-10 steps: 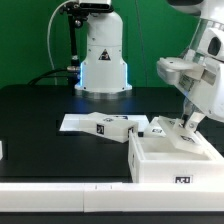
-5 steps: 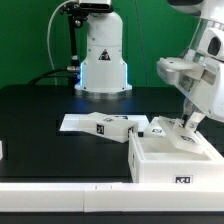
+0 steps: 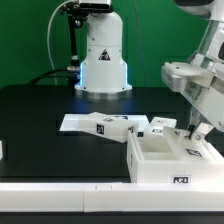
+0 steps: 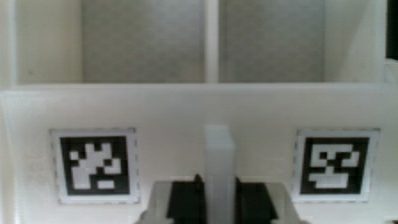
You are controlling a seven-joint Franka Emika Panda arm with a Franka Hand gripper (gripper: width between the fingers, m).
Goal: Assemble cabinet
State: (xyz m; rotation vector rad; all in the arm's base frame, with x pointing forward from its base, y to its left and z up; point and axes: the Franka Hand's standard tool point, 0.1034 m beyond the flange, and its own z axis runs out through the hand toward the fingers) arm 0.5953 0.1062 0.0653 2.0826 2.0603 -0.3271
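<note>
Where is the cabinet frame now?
The frame lies at the exterior view's lower right, right of the marker board, with the gripper over it.

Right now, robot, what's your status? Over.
Tool low at the cabinet frame rim, exterior view's right; open or shut, cannot tell. Thin white rib between its fingers. Loose block beside the frame, apart from tool.
</note>
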